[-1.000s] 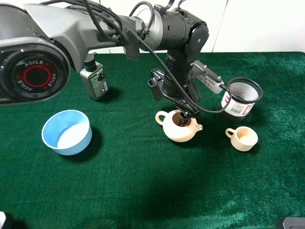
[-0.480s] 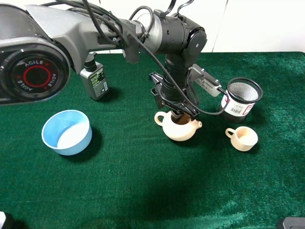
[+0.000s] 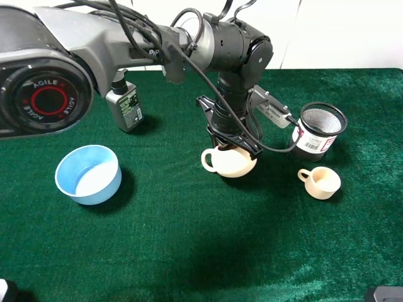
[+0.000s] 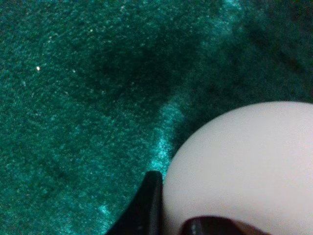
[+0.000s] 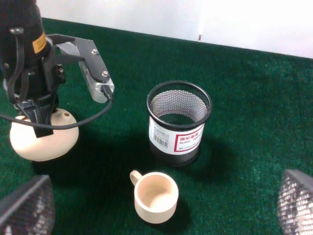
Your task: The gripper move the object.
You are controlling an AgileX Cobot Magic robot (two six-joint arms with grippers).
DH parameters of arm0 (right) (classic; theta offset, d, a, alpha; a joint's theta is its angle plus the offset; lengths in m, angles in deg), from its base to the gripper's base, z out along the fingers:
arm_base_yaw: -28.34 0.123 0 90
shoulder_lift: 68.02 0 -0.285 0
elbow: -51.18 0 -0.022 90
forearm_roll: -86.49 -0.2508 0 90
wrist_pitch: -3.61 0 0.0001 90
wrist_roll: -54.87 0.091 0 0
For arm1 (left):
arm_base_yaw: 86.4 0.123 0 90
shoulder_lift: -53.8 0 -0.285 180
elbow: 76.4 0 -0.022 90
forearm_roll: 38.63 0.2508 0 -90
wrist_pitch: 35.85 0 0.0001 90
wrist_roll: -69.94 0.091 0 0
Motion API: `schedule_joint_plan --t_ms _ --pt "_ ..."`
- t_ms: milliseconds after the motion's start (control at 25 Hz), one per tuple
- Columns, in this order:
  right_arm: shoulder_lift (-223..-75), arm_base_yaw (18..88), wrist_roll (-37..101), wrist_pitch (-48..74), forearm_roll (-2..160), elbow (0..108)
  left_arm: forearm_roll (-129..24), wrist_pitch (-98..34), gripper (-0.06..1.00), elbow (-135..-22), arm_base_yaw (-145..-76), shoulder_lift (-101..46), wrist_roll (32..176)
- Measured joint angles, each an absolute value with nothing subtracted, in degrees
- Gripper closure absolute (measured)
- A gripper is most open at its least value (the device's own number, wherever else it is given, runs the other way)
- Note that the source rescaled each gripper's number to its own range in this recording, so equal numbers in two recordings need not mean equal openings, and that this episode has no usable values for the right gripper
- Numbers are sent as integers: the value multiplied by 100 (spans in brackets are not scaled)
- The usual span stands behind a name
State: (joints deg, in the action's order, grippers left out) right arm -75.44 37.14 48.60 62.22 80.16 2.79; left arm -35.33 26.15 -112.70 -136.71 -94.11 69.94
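The cream teapot (image 3: 230,163) is at the middle of the green cloth, its loop handle pointing left and its spout hidden. My left gripper (image 3: 234,146) reaches straight down onto it and is shut on its rim, one finger (image 4: 145,203) against the outer wall. The teapot fills the lower right of the left wrist view (image 4: 244,161) and also shows in the right wrist view (image 5: 41,139). I cannot tell whether it touches the cloth. My right gripper (image 5: 164,200) is open and empty, its mesh-padded fingers (image 5: 27,205) wide apart, well to the right of the teapot.
A black mesh pen cup (image 3: 320,129) with a red-and-white label stands right of the teapot, and a small cream cup (image 3: 321,182) sits in front of it. A light blue bowl (image 3: 88,174) is at the left. A dark bottle (image 3: 124,104) stands at the back left.
My left gripper has closed on the teapot, which has shifted a little to the left. The teapot has turned, and its spout no longer shows.
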Motion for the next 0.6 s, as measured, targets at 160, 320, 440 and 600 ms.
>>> schedule_joint_plan --t_ms 160,320,440,600 --pt "-7544 3714 4860 6222 8016 279 -3533 2621 94 -11270 -13671 -9411 6994" --pt "-7544 3714 4860 6222 8016 279 -3533 2651 94 -11270 -13671 -9411 6994" --pt "-7544 3714 4860 6222 8016 279 -3533 2683 94 -11270 -13671 -9351 6921" --pt "-7544 3714 4860 6222 8016 279 -3533 2742 94 -11270 -13671 -9117 6875"
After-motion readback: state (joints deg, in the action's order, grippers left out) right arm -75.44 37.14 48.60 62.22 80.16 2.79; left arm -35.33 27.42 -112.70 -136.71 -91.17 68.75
